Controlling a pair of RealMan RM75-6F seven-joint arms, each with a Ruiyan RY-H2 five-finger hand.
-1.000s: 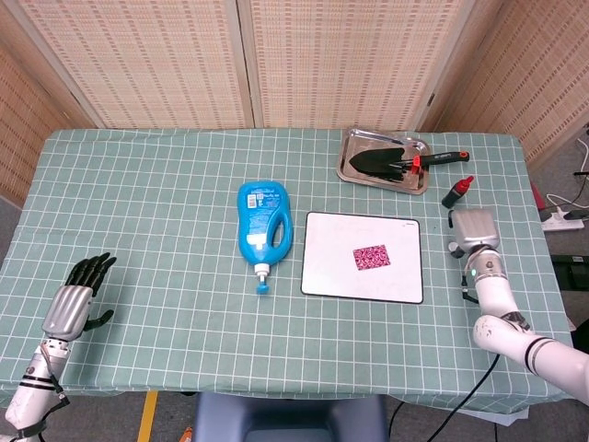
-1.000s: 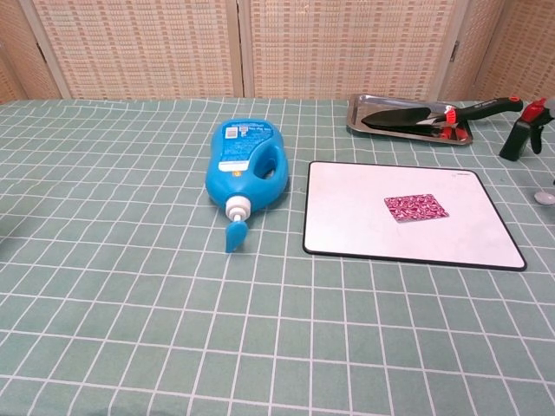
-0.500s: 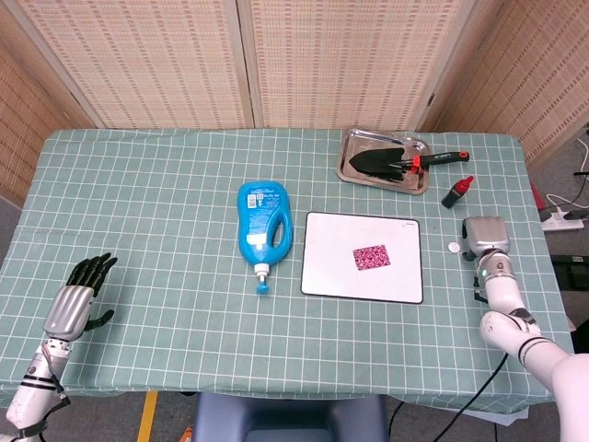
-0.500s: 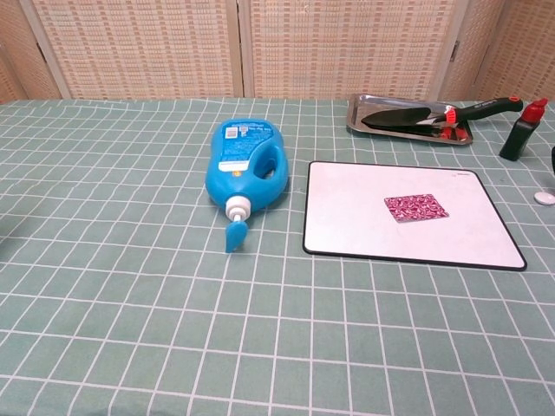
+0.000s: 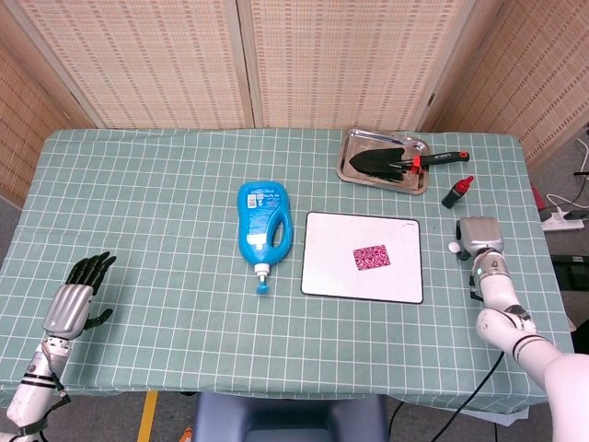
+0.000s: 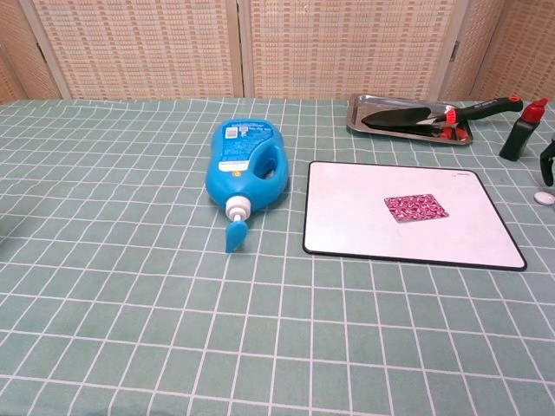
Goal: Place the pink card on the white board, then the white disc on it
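Since the card (image 5: 372, 257) already lies on the board (image 5: 331, 276), step 2 remains. Right robot hand (image 5: 479, 236) is down beside the disc (image 5: 454, 247), which lies on the bench just left; grip state hidden. Risk: thin disc skids, fingers scrape cloth.

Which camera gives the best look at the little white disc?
The chest view: the white disc lies in the open on the cloth, near the frame's right edge. In the head view it is a tiny dot right beside the right hand.
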